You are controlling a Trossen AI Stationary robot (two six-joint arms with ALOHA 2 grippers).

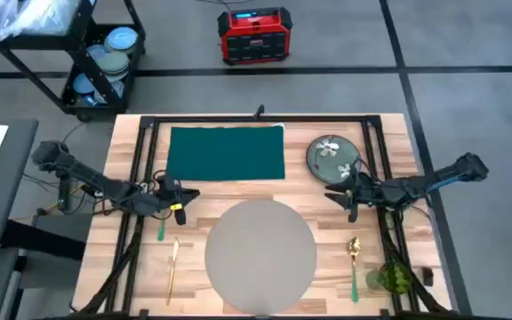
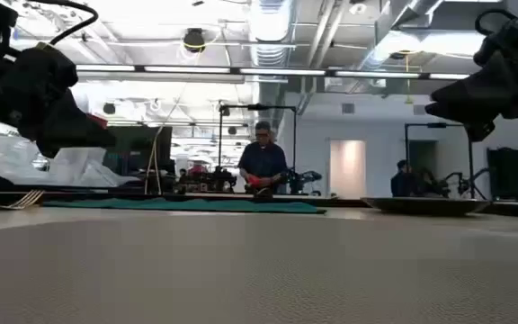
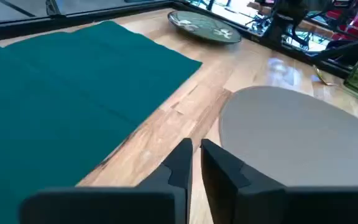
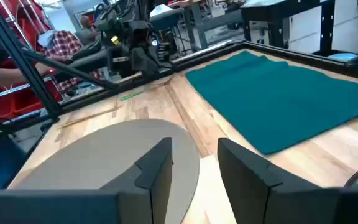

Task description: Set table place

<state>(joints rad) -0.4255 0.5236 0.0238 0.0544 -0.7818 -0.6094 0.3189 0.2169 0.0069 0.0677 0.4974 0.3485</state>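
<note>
On the table (image 1: pixel 127 142), mat (image 1: pixel 260 256) at 6 o'clock; left gripper (image 3: pixel 193 154) nearly closed, right gripper (image 4: pixel 194 154) open, both empty.

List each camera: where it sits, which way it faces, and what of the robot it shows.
High view: overhead, straight down on the table; both arms, left gripper, right gripper.
Low view: at tabletop level, looking across the placemat into the room; both arms hang in from above.
Left wrist view: behind its nearly closed fingers, facing placemat and napkin.
Right wrist view: behind its open fingers, facing the left arm.
Both wrist views share placemat and napkin.
</note>
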